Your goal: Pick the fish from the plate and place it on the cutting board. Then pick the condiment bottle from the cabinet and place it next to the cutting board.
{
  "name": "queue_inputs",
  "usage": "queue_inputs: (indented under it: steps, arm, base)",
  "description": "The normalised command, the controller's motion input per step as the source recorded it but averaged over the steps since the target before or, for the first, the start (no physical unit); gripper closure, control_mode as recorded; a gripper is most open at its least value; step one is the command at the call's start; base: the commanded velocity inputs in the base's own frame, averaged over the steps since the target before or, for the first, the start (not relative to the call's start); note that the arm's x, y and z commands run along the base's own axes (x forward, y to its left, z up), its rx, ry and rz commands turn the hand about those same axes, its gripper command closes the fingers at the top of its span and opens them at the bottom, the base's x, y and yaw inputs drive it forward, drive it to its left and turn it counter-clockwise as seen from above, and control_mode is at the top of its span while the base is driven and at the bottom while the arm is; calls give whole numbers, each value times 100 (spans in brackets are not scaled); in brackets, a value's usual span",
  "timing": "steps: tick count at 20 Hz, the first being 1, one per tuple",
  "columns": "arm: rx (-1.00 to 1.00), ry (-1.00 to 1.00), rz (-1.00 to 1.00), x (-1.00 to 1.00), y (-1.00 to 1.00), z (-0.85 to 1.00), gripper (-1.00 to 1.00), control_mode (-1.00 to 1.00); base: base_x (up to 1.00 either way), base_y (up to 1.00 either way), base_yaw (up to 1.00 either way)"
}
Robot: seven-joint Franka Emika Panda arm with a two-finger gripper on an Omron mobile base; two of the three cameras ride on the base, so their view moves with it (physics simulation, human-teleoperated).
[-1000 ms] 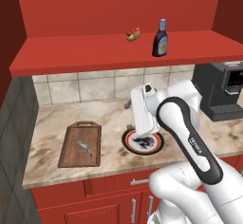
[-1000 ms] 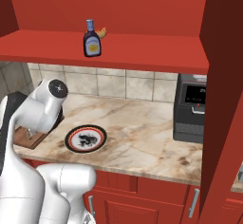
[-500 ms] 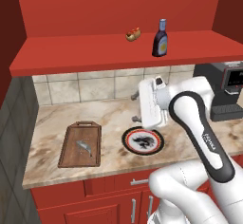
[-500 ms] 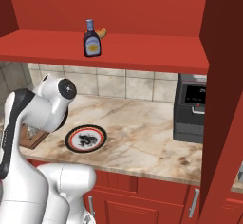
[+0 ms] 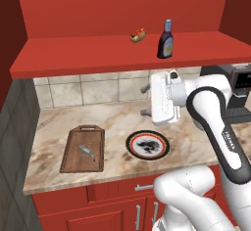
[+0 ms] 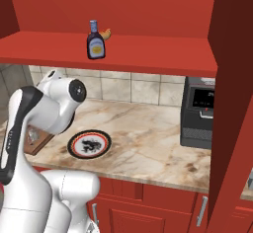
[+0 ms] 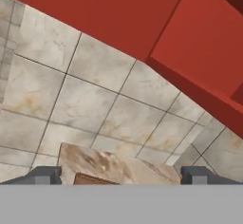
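Note:
The small silvery fish lies on the dark-brown cutting board at the left of the counter. To the board's right sits the plate, white with a black rim, also seen as the plate in the right base view. My gripper hovers above the plate's far side, fingers pointing left, open and holding nothing. In the hand view the gripper faces the tiled wall. The condiment bottle stands upright on the red cabinet shelf, above and right of my hand. The right base view shows the condiment bottle too.
A small yellow-and-red hot dog lies on the shelf left of the bottle. A dark coffee machine stands at the counter's right end. The shelf's front edge hangs just above my hand. A red cabinet side wall rises at the right.
My hand has risen from just above the plate and turned so its fingers point sideways toward the left. The fish, board, plate and bottle have not moved.

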Motion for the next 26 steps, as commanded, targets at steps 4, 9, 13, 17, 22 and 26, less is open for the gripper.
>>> queue_inputs:
  steps: [4,9,13,17,22,26]
  arm:
    - [10,-1,0,-5,-8,31,-100,-100]
    - [9,-1,0,-5,-5,30,-100,-100]
    - [7,-1,0,-4,-4,30,-100,-100]
    - [5,0,0,-1,-6,28,-100,-100]
    - [4,0,0,0,-14,26,-100,-100]
    - [4,0,0,0,-20,27,-100,-100]
  base:
    - [0,0,0]
    - [0,0,0]
    - [0,0,0]
    - [0,0,0]
    - [0,0,0]
    - [0,0,0]
